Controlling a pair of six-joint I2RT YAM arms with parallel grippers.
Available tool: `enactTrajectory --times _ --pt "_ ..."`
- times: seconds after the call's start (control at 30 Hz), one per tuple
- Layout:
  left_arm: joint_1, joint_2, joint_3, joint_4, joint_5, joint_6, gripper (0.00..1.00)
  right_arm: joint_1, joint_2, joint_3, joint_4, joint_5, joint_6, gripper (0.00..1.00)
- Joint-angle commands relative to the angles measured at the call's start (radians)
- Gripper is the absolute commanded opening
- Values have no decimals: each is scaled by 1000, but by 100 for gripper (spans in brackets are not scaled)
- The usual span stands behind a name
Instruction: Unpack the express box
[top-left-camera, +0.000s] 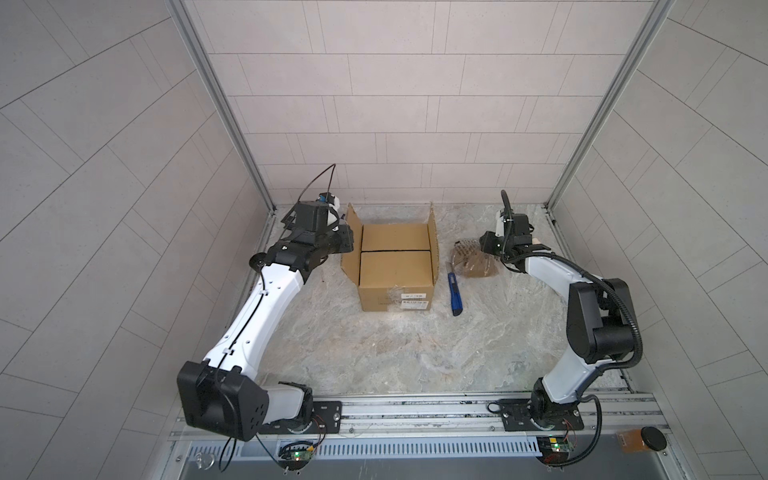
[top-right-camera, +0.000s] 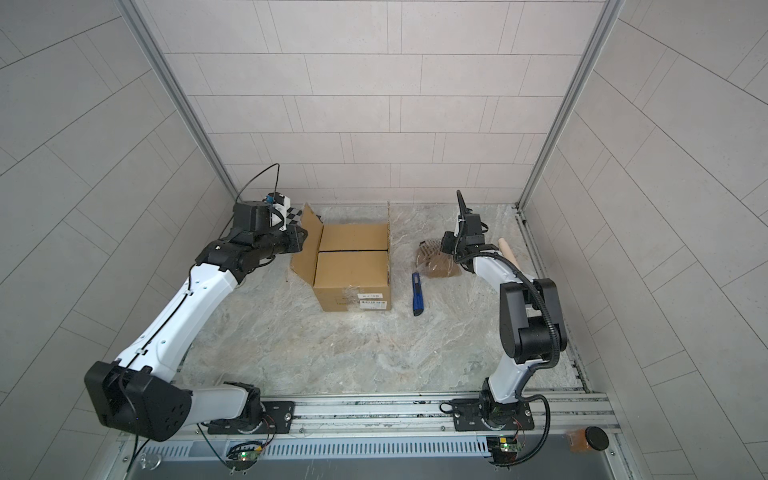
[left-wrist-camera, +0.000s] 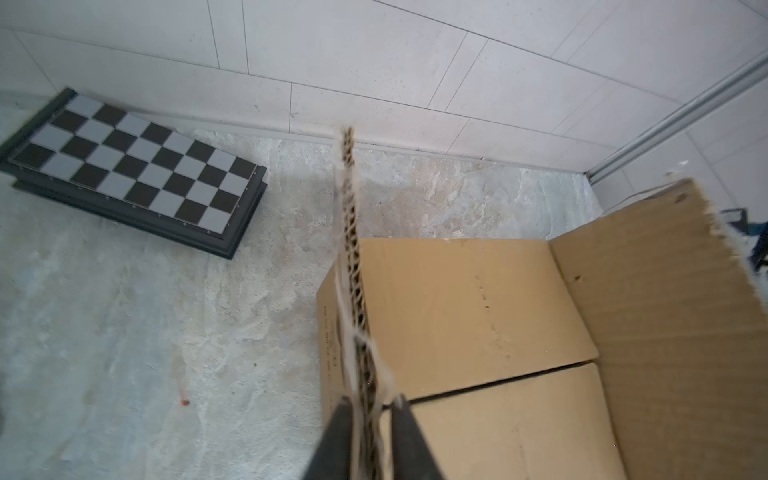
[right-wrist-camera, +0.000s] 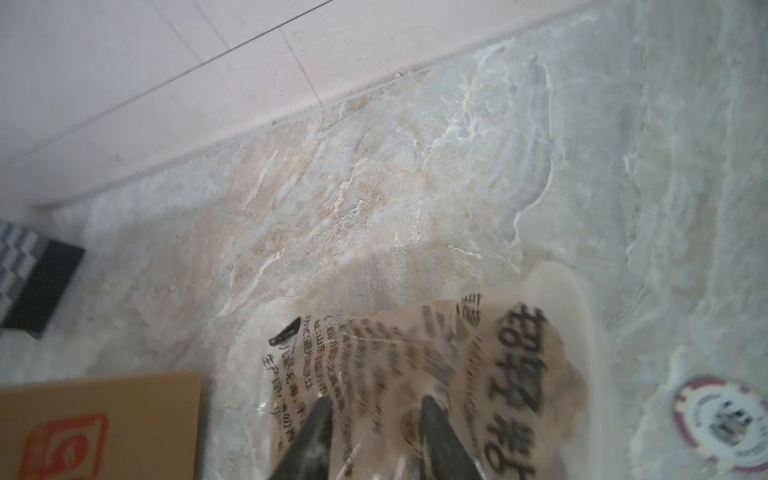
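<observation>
- Your express box (top-left-camera: 397, 266) stands on the surface (top-left-camera: 395, 357) in the middle of both top views. Its two side flaps are upright and its inner flaps lie shut.
- Your left hand (left-wrist-camera: 372, 432) is at the box's left flap (top-left-camera: 351, 266), with its fingers parted and straddling the flap's edge.
- Your right hand (right-wrist-camera: 374, 432) is right of centre, its fingers spread apart over a clear printed bag (right-wrist-camera: 415, 349) lying on the surface.
- A blue utility knife (top-left-camera: 454, 293) lies just right of the box.

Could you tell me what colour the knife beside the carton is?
The knife is blue with a black end, clearest in a top view.
</observation>
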Motion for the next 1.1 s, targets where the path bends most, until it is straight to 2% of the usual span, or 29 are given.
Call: enactTrajectory --times 0.0,0.07,0.1,0.2,0.3,0.43,0.6,0.63,0.73,0.83,0.9,1.07 --pt "2 -13 -11 35 5 -5 71 0 -91 50 -45 69 -45 53" --pt "2 -33 -12 51 -2 -10 94 -1 -139 66 -102 123 -72 64" --pt "2 -47 -13 59 -8 -11 100 -1 -167 63 -116 144 -84 70" --pt "2 -116 -33 119 -31 -12 100 -1 -281 -13 -115 218 -99 84" --pt "2 -240 -122 248 -104 -17 100 -1 -415 -164 -66 312 -113 99" --pt "2 -447 -306 445 -272 -11 100 -1 -589 -419 82 446 -169 99" --pt "2 -678 -579 660 -513 29 100 2 -703 -739 394 522 -268 99" --pt "1 -715 -639 690 -576 35 100 2 -695 -775 453 531 -281 99" --pt "2 -792 -790 768 -677 51 100 4 -615 -836 596 497 -315 100" --pt "1 -830 -927 856 -742 59 100 6 -494 -856 752 486 -326 100" --pt "1 -823 -985 897 -784 79 100 7 -394 -873 893 493 -361 100" --pt "-6 -731 -1063 964 -894 65 100 11 -47 -925 1388 372 -438 100"
